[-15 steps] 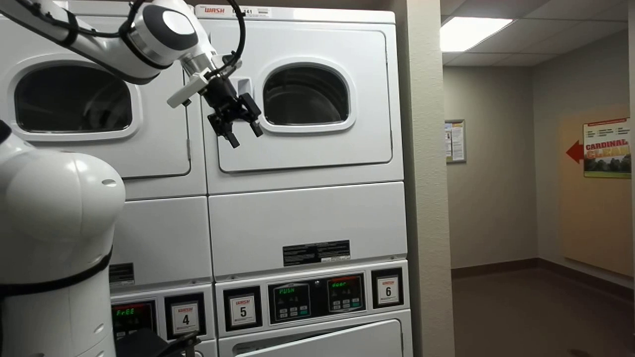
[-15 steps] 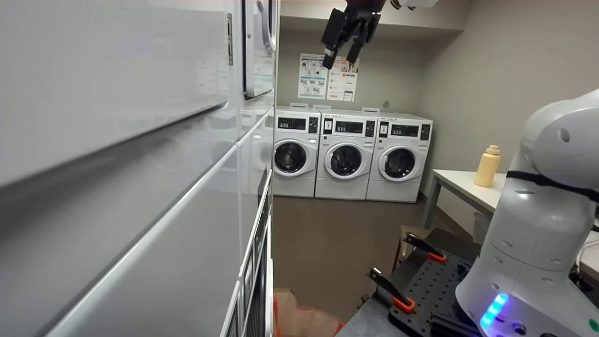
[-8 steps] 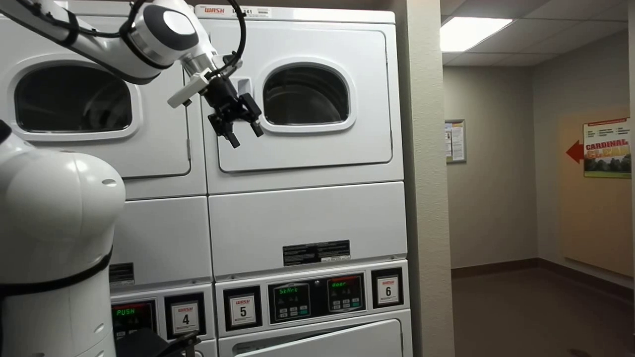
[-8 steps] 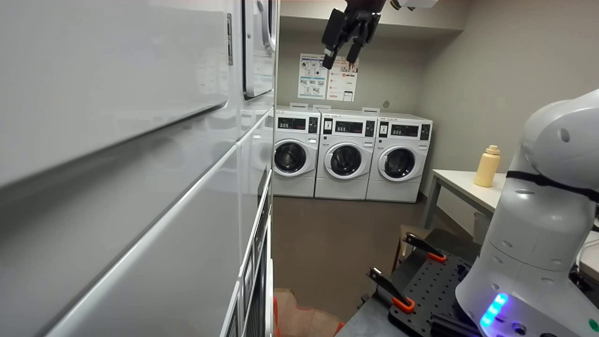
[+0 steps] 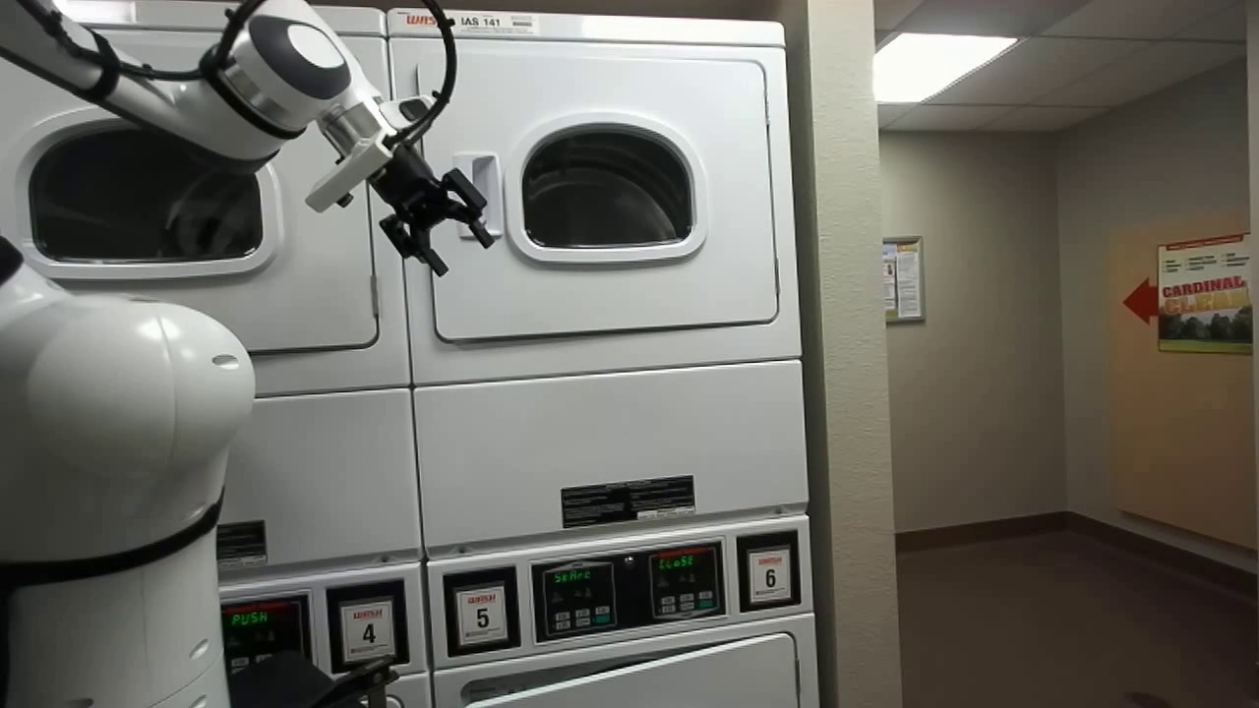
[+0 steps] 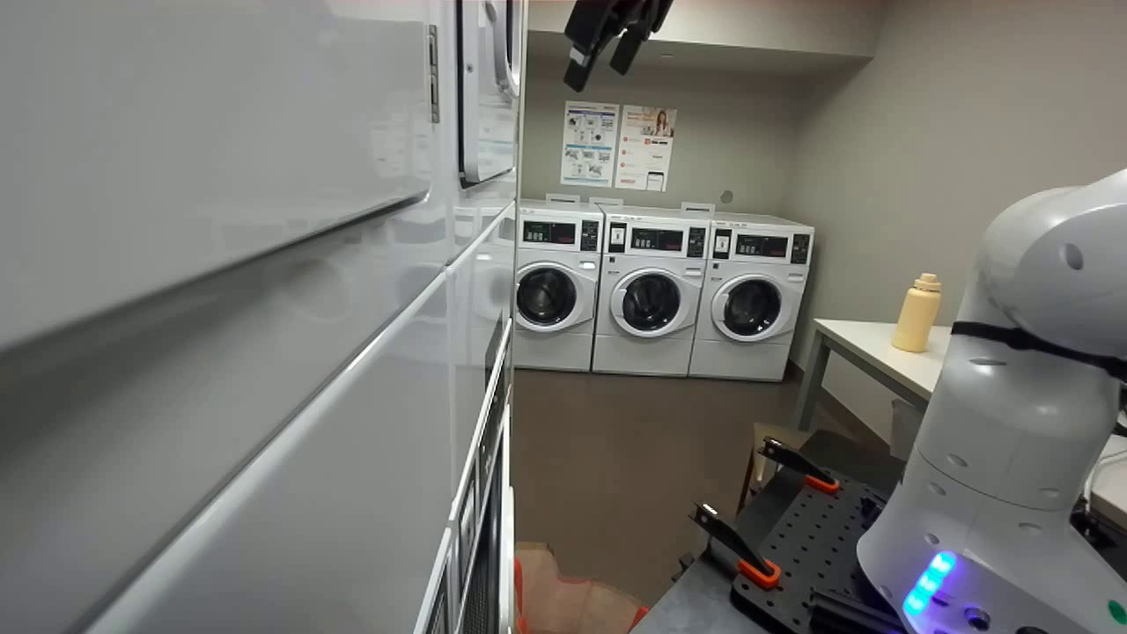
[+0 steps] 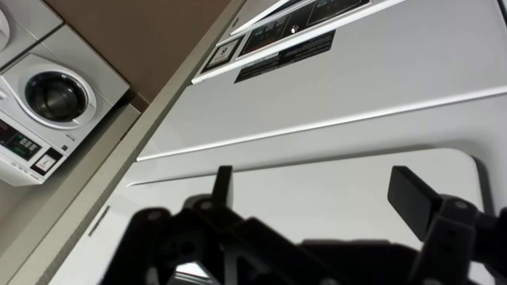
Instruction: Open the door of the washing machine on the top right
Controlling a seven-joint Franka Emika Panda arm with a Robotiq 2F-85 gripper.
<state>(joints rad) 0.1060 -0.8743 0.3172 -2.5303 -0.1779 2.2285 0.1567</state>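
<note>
Currently the door (image 5: 610, 295) lies shut on the washing machine (image 5: 590, 354) at the top right, its dark window (image 5: 607, 187) framed in white, with a handle recess (image 5: 484, 182) just left of that frame. In both exterior views the end effector (image 5: 460, 252) hangs tilted, its jaws spread wide; the wrist view shows the door's bare white between the two fingertips (image 7: 414, 202). It stands apart from the white machine fronts (image 6: 220, 132) in an exterior view.

The label strip (image 5: 497, 24) along the top edge gives WAS in red up to where the arm's cable (image 5: 451, 69) crosses, then IAS 141. A black label (image 5: 627, 501) lower down is too small to read. Under it, the control panel (image 5: 631, 595) has green displays (image 5: 576, 580) spelling StArt and CLoSE, between the 5 plate (image 5: 481, 615) and the 6 plate (image 5: 768, 575), each headed WASH in red. To their left, another display (image 5: 248, 619) says PUSH beside the 4 plate (image 5: 367, 632), headed WASH too. Far right, a sign (image 5: 1205, 292) reads CARDINAL in red, CLEA legible in gold beneath, and a red arrow (image 5: 1141, 300) beside it points left.

The wrist view repeats the 6 upside down and takes in a round-doored machine (image 7: 57, 99). In an exterior view, posters (image 6: 590, 143) with unreadable text hang above front loaders (image 6: 651, 352), and a yellow bottle (image 6: 917, 313) stands upright on a counter (image 6: 863, 335)
</note>
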